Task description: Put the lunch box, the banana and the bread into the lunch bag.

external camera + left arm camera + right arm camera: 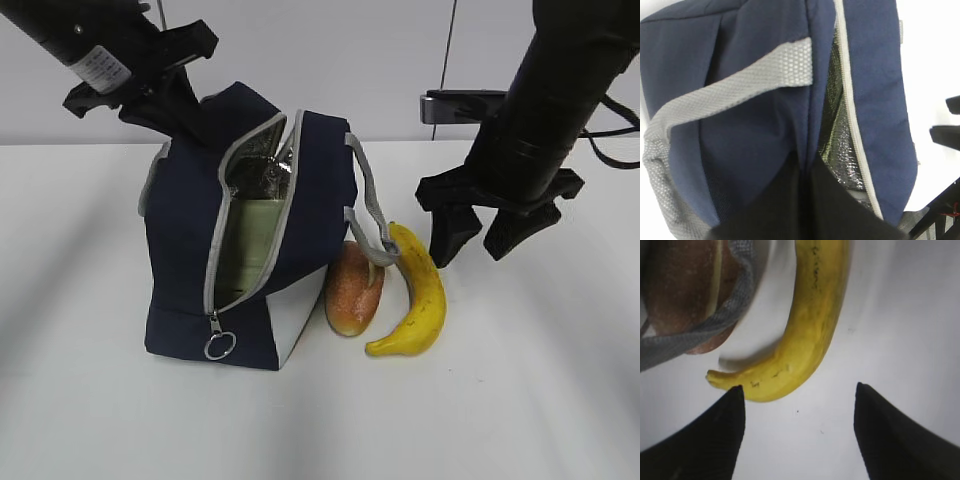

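Right tool (497,240) hangs at the right of the exterior view with its two dark fingers spread apart and nothing between them, tips pointing down, just right of the banana (415,295) and clear of it. From the right wrist view the same fingers (705,437) frame bare white tabletop (900,315) at the bottom of the frame, and the banana's tapered end lies just above the gap, close to the left finger.

Left tool (165,95) sits at the upper left of the exterior view, pressed against the top back edge of the lunch bag (180,230). Its fingertips are clamped on the bag. The left wrist view shows only dark shapes at the bottom against the navy cloth, with a grey strap (735,85) crossing the upper left.

The bag stands left of centre on the tabletop, its zipper undone — the opening gapes toward the camera and shows silver lining. Inside, a pale green lunch box (250,245) is in the lower part of the opening. A ring pull (219,346) hangs at the bottom of the zipper.

The bread (352,288) lies just right of the bag — touching its white side panel — with the banana beside it on the right. A second grey handle (368,215) droops over both.
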{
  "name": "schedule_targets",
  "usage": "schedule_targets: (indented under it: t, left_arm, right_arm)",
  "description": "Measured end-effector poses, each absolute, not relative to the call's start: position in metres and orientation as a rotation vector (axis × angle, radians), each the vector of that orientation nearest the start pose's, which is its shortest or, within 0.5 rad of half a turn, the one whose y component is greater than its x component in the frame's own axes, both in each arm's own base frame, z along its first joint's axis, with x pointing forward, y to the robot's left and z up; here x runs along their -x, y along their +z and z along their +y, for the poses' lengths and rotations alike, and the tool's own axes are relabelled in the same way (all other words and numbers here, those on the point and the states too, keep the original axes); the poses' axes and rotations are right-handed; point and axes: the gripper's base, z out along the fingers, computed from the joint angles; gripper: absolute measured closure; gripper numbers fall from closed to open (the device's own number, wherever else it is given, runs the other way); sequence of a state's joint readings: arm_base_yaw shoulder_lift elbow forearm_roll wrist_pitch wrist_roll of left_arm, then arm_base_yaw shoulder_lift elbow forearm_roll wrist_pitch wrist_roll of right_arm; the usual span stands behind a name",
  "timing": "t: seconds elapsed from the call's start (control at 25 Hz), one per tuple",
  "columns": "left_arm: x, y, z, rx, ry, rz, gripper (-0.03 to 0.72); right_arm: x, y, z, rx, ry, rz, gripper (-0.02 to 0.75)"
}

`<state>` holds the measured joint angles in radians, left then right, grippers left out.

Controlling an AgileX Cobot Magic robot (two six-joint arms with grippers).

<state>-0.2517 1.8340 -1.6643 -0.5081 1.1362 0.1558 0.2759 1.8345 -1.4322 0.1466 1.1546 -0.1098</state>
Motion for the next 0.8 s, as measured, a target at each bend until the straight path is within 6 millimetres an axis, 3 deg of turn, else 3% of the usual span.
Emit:
schedule_targets:
  t: [0.4,0.8]
  left_arm:
    - [-0.372,0.312,-0.137,-0.372,-0.715,2.707,0.691]
    - [-0.372,0.312,-0.137,-0.373,-0.714,2.707,0.691]
  right_arm:
    - [-0.377,0.183,0.119,0.458,0.217,2.979,0.235]
    - [-0.393,0.148,0.125,0.393,0.258,2.962,0.234]
